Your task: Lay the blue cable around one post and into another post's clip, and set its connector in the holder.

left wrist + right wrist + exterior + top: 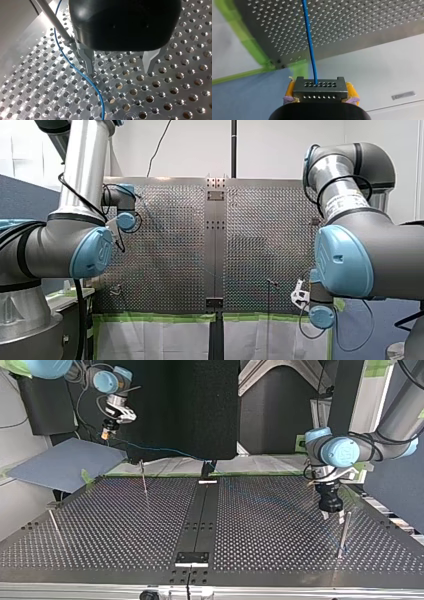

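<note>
In the right wrist view my right gripper (321,92) has its yellow pads shut on a grey connector (320,88) with rows of holes. The blue cable (309,42) runs straight out of it towards the perforated table. In the top view this gripper (106,434) hangs off the table's far left corner, and the cable (165,450) trails to the far edge's middle. My left gripper (120,71) stands open just above the plate. The cable (86,78) curves past one metal finger (88,58), and a thin post (53,21) stands just behind that finger.
In the top view thin posts stand at the right (344,532) beside my left gripper (332,512), at the far left (144,480) and at the near left (56,527). A dark strip (200,520) divides the table. Green tape (239,35) edges its corner.
</note>
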Controlling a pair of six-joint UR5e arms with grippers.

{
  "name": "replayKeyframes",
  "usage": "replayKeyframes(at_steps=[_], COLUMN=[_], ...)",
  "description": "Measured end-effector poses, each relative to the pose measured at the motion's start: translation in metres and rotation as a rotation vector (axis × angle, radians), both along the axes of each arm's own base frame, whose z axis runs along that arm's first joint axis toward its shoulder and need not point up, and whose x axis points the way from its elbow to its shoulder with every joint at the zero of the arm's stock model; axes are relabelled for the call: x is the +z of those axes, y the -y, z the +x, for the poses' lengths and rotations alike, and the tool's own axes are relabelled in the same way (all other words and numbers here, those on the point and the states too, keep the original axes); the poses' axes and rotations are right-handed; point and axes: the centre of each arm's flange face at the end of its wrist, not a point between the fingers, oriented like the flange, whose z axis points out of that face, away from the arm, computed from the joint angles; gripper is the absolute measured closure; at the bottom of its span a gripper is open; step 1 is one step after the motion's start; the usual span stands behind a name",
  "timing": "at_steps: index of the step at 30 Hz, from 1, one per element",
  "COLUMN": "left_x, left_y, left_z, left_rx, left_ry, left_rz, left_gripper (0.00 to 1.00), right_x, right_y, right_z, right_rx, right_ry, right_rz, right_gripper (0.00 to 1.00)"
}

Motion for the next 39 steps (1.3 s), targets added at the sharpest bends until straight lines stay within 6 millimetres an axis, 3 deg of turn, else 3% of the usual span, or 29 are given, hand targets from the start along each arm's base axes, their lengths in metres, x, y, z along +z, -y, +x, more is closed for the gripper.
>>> replayKeyframes(at_steps=[10,20,30,39], left_x=[0.000,0.000,0.000,0.000], left_y=[0.001,0.001,0.002,0.003], left_z=[0.000,0.000,0.000,-0.001], left_rx=[-0.001,-0.002,-0.003,-0.005], left_ry=[-0.001,-0.002,-0.003,-0.005], left_rz=[0.001,0.001,0.001,0.001], left_gripper=[0.04,0.04,0.04,0.04], right_x=[0.049,0.082,0.074,0.032], right_y=[0.043,0.050,0.041,0.022], right_z=[0.005,0.008,0.010,0.004], right_rx=[0.036,0.074,0.082,0.079], right_ry=[0.002,-0.034,-0.089,-0.100], right_rz=[-0.070,-0.066,0.013,0.163], right_gripper=[1.00,1.00,1.00,1.00])
